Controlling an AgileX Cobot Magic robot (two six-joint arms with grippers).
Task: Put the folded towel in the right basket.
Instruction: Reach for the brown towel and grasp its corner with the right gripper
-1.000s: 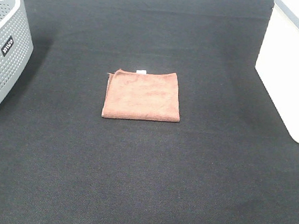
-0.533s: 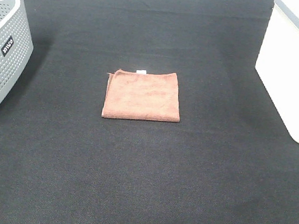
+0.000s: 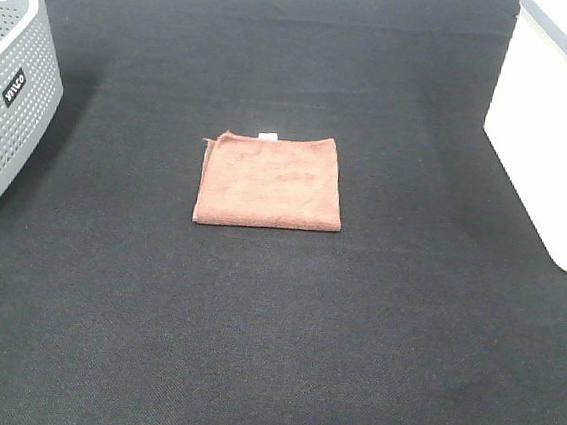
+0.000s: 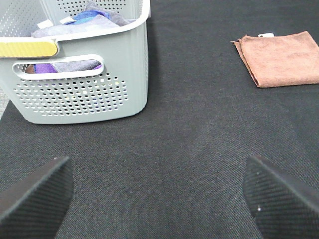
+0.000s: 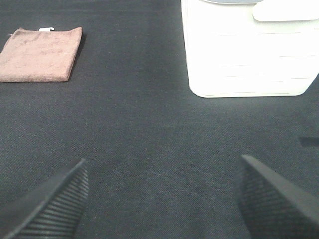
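Note:
A folded brown towel (image 3: 270, 181) with a small white tag lies flat on the black table, near the middle. It also shows in the left wrist view (image 4: 282, 58) and the right wrist view (image 5: 41, 54). The right basket (image 3: 558, 123) is white and stands at the right edge; the right wrist view shows its wall (image 5: 249, 55). My left gripper (image 4: 159, 199) is open and empty, well short of the towel. My right gripper (image 5: 162, 199) is open and empty, between towel and basket. Neither arm shows in the high view.
A grey perforated basket (image 3: 3, 95) stands at the left edge; the left wrist view shows its wall (image 4: 79, 89), with blue and purple cloths inside. The black table cloth (image 3: 270, 352) covers the whole surface.

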